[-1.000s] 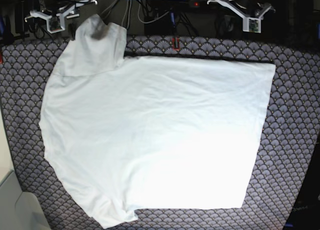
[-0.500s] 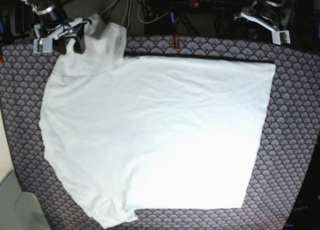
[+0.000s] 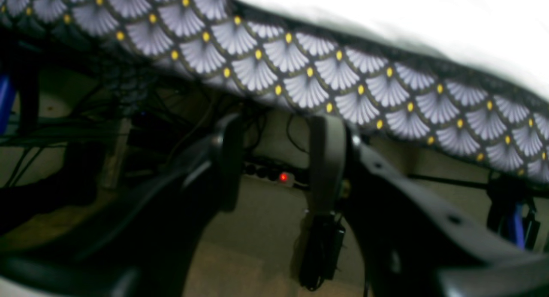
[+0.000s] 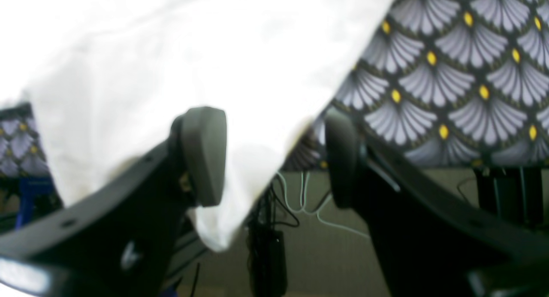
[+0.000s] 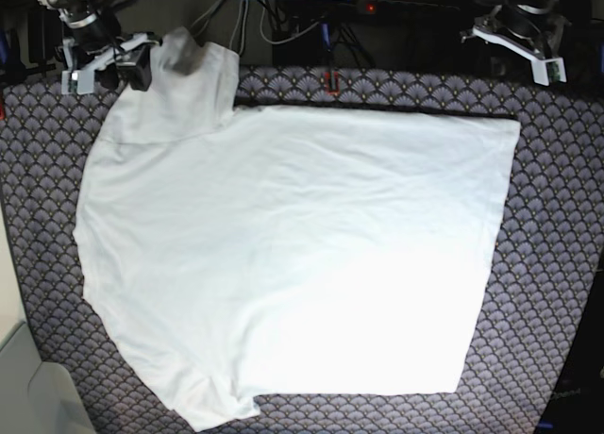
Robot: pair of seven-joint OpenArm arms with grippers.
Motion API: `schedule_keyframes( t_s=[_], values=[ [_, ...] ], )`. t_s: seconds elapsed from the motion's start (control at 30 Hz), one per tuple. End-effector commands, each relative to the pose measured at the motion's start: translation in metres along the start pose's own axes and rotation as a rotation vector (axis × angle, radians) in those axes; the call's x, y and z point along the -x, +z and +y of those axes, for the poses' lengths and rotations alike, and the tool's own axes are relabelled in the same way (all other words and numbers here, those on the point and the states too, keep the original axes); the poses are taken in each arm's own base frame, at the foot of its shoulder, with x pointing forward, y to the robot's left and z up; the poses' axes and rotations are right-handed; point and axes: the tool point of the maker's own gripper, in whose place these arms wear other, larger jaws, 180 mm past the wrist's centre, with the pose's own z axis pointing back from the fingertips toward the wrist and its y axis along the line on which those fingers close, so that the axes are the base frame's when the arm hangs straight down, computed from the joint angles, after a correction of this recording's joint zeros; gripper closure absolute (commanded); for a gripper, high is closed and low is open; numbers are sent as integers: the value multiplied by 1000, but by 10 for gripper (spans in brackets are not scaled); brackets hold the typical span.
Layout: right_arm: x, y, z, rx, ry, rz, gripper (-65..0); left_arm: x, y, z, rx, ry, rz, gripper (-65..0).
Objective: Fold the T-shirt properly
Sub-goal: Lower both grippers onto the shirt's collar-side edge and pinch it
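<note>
The right hand (image 4: 274, 159) was seen at the upper left of the base frame, its fingers (image 4: 203, 155) set apart, with a hanging sleeve edge of the T-shirt (image 5: 283, 255) lying between them but not clamped. The left hand (image 3: 279, 159) was found at the upper right, off the bench (image 5: 557, 264) edge, its fingers parted and nothing held. The T-shirt was spread flat across the scallop-patterned cover, filling most of the base frame.
</note>
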Motion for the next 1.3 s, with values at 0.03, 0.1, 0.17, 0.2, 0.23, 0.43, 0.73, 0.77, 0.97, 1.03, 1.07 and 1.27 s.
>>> schedule_keyframes(
  t_s=[0.03,0.1,0.17,0.2,0.23,0.43,0.73,0.77,0.97,1.03,1.07,1.27],
  values=[
    [-9,2,5,-35,13,-33,-369,-11,1,1,-1,-12,-37,-250],
    [-8,2,5,-33,13,-30,-369,-12,1,1,-1,-12,-39,-250],
    [-4,2,2,-26,9,-19,-369,-12,1,1,-1,-12,-39,-250],
    [1,1,0,-20,6,-8,-369,-12,1,1,-1,-11,-40,-249],
    [4,1,-3,-14,3,0,-369,-12,1,1,-1,-11,-40,-249],
    [11,-4,-8,-3,-6,16,-369,-12,1,0,1,-9,-40,-248],
    [26,-8,22,-75,-19,50,-368,-13,0,1,-2,-11,-42,-251],
    [28,-8,24,-80,-20,57,-367,-13,0,1,-2,-11,-42,-251],
    [35,-8,33,-103,-22,74,-234,-16,-1,0,0,-9,-51,-252],
    [34,-9,32,-102,-20,72,-156,-23,-3,4,-13,-5,-68,-253],
    [34,-9,32,-102,-18,74,-110,-27,-3,10,-26,4,-81,-253],
    [31,-11,31,-102,-13,68,0,-56,-6,24,-70,26,-163,-364]
  ],
)
